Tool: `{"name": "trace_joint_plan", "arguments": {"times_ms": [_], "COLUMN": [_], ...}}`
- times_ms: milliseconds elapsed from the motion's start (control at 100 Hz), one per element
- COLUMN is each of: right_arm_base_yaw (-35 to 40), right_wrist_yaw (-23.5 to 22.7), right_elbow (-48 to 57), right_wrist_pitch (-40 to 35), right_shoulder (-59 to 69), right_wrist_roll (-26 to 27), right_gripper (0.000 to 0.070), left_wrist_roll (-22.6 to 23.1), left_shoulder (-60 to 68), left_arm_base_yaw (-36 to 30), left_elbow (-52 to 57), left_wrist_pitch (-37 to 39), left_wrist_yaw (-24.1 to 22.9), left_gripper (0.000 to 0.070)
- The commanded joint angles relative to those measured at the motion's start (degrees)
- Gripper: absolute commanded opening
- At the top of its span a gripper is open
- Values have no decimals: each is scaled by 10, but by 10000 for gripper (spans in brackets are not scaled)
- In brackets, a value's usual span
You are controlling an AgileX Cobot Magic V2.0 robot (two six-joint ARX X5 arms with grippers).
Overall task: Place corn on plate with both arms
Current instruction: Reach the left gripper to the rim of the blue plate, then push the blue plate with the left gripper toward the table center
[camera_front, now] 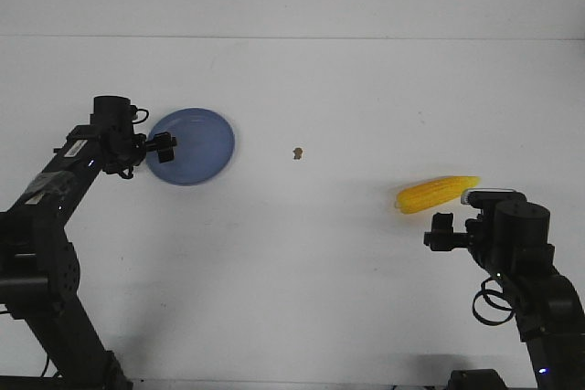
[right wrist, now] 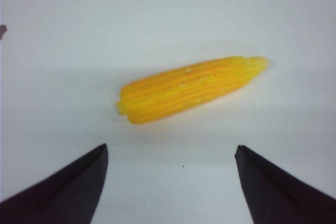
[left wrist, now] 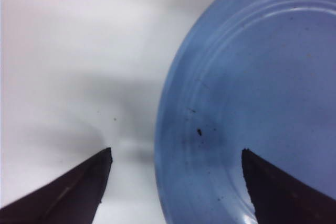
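From the front, the yellow husked corn cob (camera_front: 437, 194) lies untouched on the white table (camera_front: 347, 271), well to the right, with the right gripper (camera_front: 440, 230) just beside it; the round periwinkle-blue plate (camera_front: 191, 146) sits far off on the left, where the left gripper (camera_front: 163, 146) hovers at its rim. A small brown speck (camera_front: 298, 153) lies between them. In the left wrist view, the dark fingers (left wrist: 79, 192) are spread wide and hold nothing, one over the plate (left wrist: 252, 93), one over bare table. In the right wrist view, the fingers (right wrist: 68, 187) are likewise wide and empty, the corn (right wrist: 189, 87) lying slantwise ahead of them, its kernels in neat rows, one end tapered and paler. The grasp would probably go best across the cob's thick middle, with the claw turned square to its long axis so it does not roll.
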Motion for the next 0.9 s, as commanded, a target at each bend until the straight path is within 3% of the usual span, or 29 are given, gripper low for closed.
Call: {"name": "trace_joint_plan", "arguments": {"times_ms": [0, 120, 240, 410, 520, 890], "right_arm_base_yaw": [0, 0, 0, 0, 0, 0], "right_wrist_yaw": [0, 0, 0, 0, 0, 0], "right_elbow": [9, 9, 9, 9, 9, 9], "right_wrist_pitch": [4, 4, 6, 7, 8, 8], "right_shoulder": [3, 3, 3, 3, 3, 3], "right_wrist_roll": [4, 4, 4, 4, 4, 4], "right_gripper": [512, 512, 512, 512, 512, 512], "left_wrist_roll": [-2, -2, -2, -1, -2, -7], "left_shoulder": [17, 19, 19, 19, 19, -79], "left_arm_base_yaw": [1, 1, 1, 1, 2, 4], "left_elbow": [12, 12, 12, 12, 12, 12], "left_wrist_pitch": [2, 2, 0, -5, -5, -17], "left_wrist_yaw": [2, 2, 2, 2, 23, 190], "left_gripper": [501, 476, 238, 0, 5, 5]}}
